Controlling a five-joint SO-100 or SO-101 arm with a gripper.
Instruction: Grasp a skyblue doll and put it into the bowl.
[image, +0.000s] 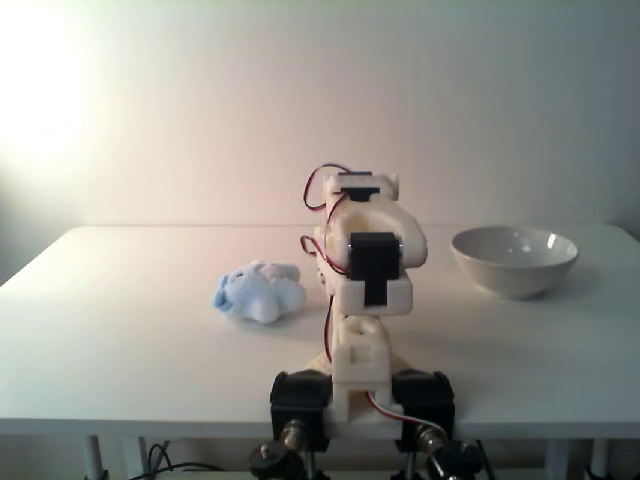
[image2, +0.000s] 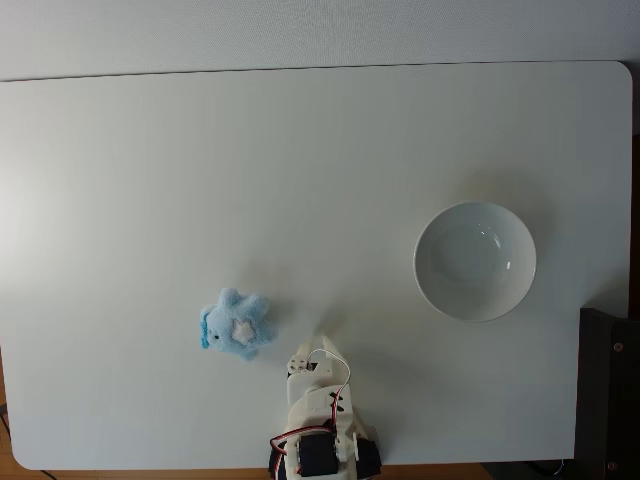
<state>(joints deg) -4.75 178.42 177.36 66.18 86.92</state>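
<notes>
Two task objects sit on the white table (image2: 150, 150), well apart from each other. Skyblue doll (image2: 235, 326) lies toward the left in the top-down fixed view, near the table's lower edge, resting on the bare surface with a whitish star-shaped patch facing up; in the front-facing fixed view it shows as a lumpy pale-blue shape (image: 258, 291) left of the arm. Bowl (image2: 475, 261) stands upright to the right in the top-down view, its off-white interior holding nothing; the front-facing view shows it (image: 514, 261) on the table to the right of the arm, rim level. White arm (image: 365, 290) is folded compactly over its base at the table's near edge, clamped there with black clamps (image: 300, 398), red wires looping along its upper joints. Gripper (image2: 318, 352) points up-frame in the top-down view, just right of the doll and below it, not touching it; fingertips appear drawn together with no clear gap, nothing between them. In the front-facing view the arm's own body hides the jaws. Plain pale wall (image: 300, 100) behind the table, bright glare at its upper left.
</notes>
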